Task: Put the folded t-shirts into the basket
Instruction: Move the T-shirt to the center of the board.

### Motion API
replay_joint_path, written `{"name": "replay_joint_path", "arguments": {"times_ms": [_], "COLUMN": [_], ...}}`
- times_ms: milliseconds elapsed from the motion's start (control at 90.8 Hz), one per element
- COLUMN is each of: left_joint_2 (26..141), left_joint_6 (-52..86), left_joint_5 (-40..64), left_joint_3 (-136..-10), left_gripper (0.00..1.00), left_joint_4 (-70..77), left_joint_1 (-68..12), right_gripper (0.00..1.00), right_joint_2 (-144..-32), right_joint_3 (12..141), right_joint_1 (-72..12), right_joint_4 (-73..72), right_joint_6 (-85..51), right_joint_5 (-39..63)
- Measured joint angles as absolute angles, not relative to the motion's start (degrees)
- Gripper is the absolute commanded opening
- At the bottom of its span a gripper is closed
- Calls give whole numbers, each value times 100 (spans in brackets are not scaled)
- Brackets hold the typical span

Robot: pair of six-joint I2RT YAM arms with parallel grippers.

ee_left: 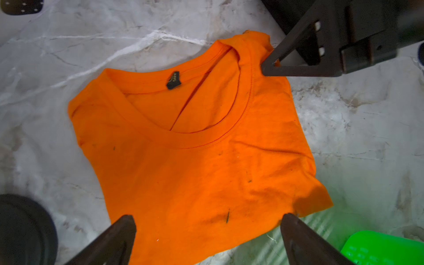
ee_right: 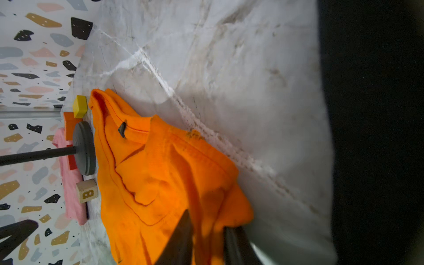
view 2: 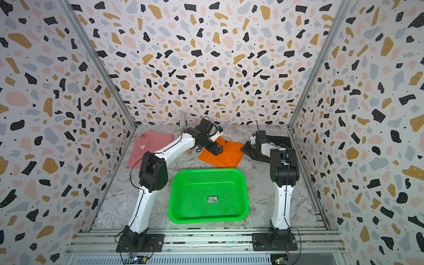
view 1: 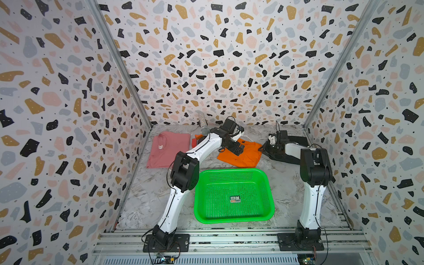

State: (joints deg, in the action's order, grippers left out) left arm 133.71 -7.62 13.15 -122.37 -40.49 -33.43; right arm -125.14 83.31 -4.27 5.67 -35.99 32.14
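Note:
The orange t-shirt (view 1: 243, 157) (ee_left: 195, 149) lies folded behind the green basket (view 1: 268, 181), which holds only a small sticker. My left gripper (ee_left: 206, 220) (view 1: 239, 149) hovers open over the orange shirt's near hem, its fingers spread about as wide as the hem. My right gripper (ee_right: 207, 232) (view 1: 261, 148) is shut on a bunched shoulder corner of the orange shirt, also seen in the left wrist view as the right gripper's fingertips (ee_left: 267, 66) by the collar. The pink t-shirt (view 1: 168, 149) lies flat at the far left. The black t-shirt (view 1: 298, 139) lies under my right arm, mostly hidden.
A glittery microphone on a dark round stand base (ee_right: 85, 149) stands at the back between the pink and orange shirts. Small blocks sit there too: a yellow block (ee_right: 80, 106), an orange block (ee_right: 70, 125) and a wooden letter block (ee_right: 87, 191). Patterned walls close in three sides.

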Motion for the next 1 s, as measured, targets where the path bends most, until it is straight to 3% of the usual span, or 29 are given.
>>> {"name": "replay_joint_path", "arguments": {"times_ms": [121, 374, 661, 1002], "left_joint_2": [13583, 13644, 13819, 14007], "left_joint_6": [-849, -1009, -2158, -2226], "left_joint_5": [1398, 1671, 1382, 1341], "left_joint_3": [-12468, -12689, -12866, -12936], "left_gripper": [100, 100, 100, 99], "left_joint_4": [-4073, -4036, -3712, -3356], "left_joint_1": [-3430, -3551, -3900, -4130], "right_gripper": [6, 1, 0, 0], "right_joint_2": [-12505, -12307, -11708, -11203], "right_joint_3": [8062, 7655, 7330, 7236], "right_joint_1": [-405, -381, -392, -639], "right_joint_4": [128, -377, -591, -82], "right_joint_6": [-3667, -3701, -4366, -5249], "right_joint_5": [3430, 3651, 3577, 2982]}}
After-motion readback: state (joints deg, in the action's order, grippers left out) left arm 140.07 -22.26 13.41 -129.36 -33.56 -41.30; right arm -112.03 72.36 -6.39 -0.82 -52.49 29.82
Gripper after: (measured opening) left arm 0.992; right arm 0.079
